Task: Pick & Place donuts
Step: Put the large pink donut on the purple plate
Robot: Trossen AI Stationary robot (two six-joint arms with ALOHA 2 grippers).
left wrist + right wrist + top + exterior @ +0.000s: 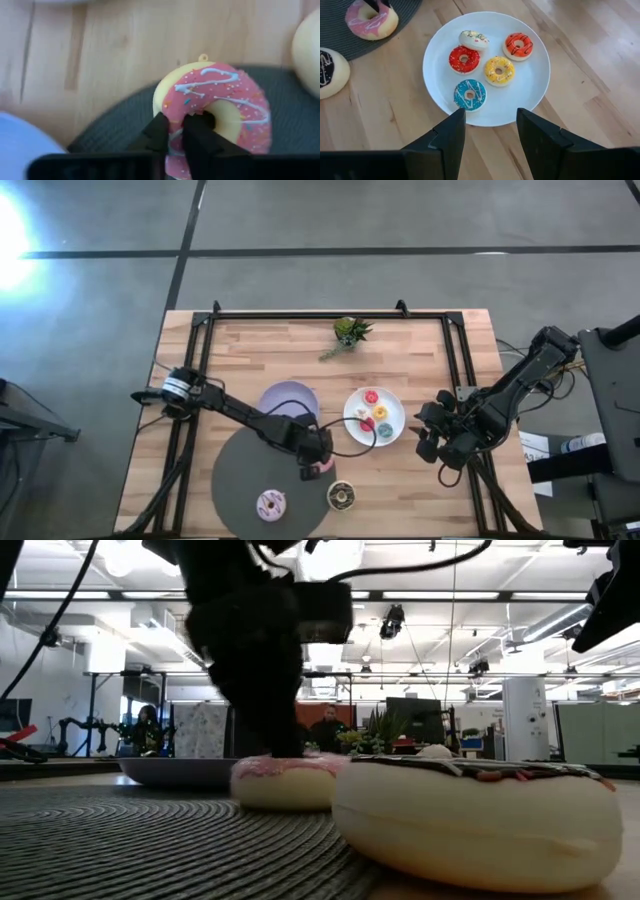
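Chocolate donut [480, 815] nearest on wood table [420, 350], left tool [181, 131] pinching pink donut [215, 107], right tool [490, 131] spread

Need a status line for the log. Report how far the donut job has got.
Still under way: five small donuts lie on the white plate. In hand: the left gripper is shut on the pink donut at the edge of the dark grey disc. Left: another pink donut on the disc and a chocolate donut on the table. The lilac plate holds nothing visible. The right gripper hangs open beside the white plate.
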